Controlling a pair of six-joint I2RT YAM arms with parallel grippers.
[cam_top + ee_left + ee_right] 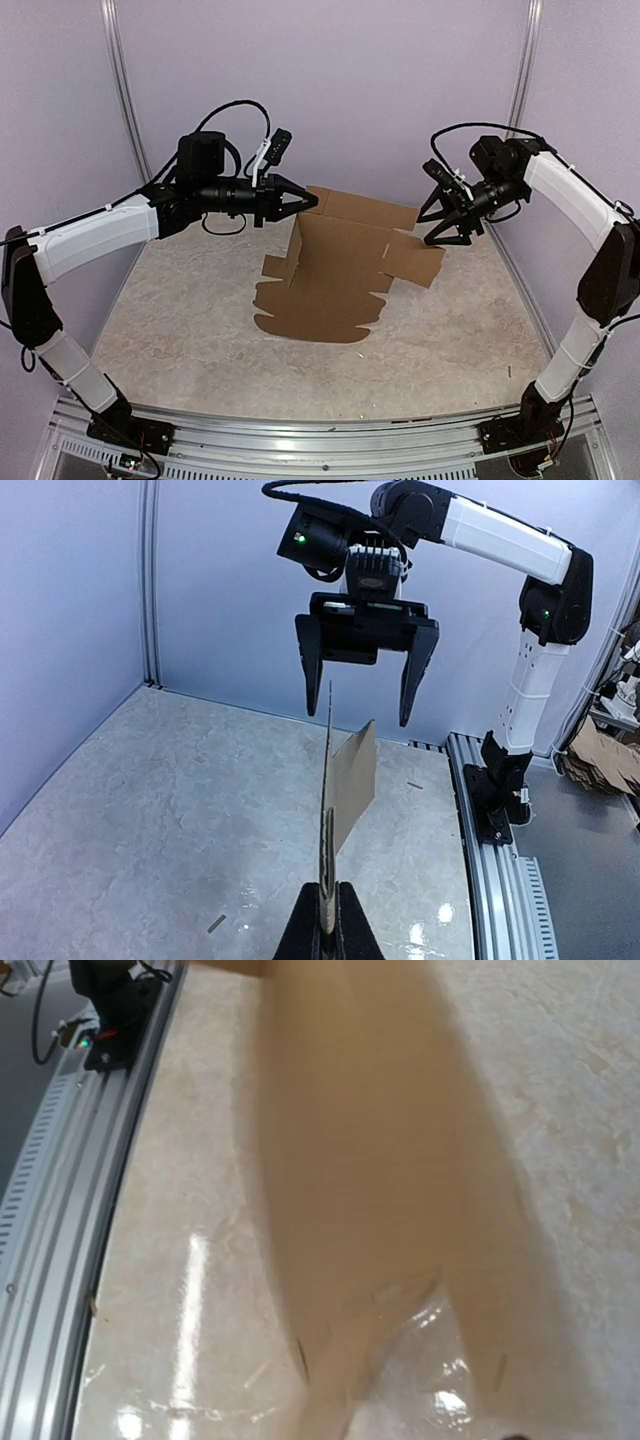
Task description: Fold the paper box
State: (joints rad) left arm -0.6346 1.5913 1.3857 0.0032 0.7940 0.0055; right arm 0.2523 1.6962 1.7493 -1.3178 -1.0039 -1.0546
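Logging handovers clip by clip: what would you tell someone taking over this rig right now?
Left hand: shut on the upper left edge of the paper box.
Right hand: open at the sheet's right end, gripping nothing.
Paper box: far part raised upright, near flaps hanging in the air.
Done: one panel lifted.
Left: fold the walls, tuck the tabs, close the lid.
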